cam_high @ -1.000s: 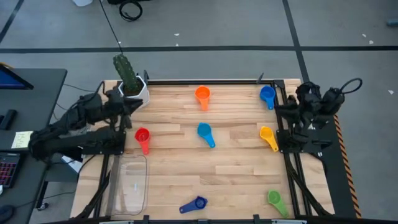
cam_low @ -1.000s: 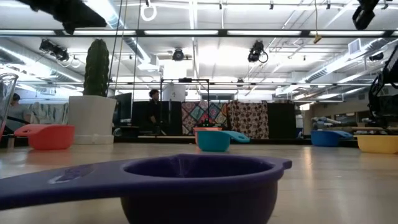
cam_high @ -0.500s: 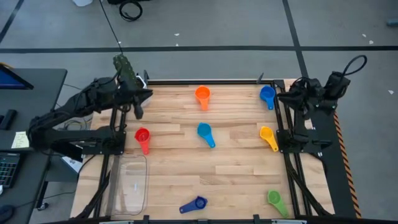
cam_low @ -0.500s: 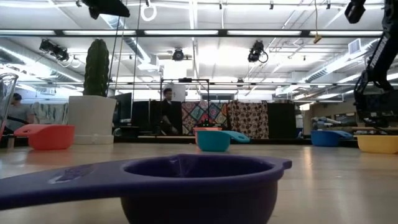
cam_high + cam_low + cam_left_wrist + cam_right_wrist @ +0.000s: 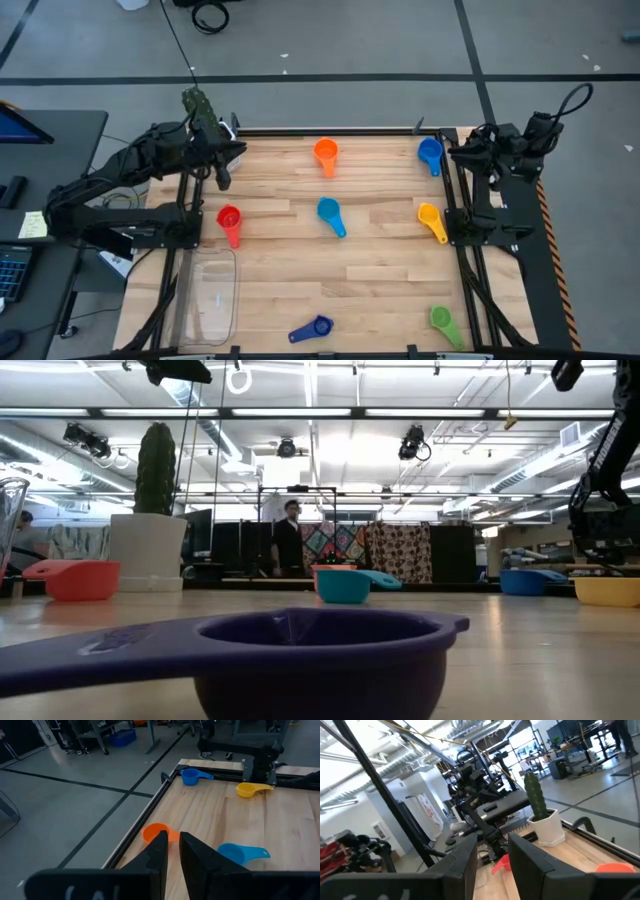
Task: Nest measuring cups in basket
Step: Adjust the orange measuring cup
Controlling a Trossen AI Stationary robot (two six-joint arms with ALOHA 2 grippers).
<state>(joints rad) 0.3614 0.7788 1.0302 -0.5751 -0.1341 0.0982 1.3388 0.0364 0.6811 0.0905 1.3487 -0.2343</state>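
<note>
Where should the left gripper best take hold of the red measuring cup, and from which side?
Probably by the red measuring cup's short flat handle, coming straight down from above. The cup lies open side up on the table, its handle pointing toward the clear basket, with bare wood around it.
</note>
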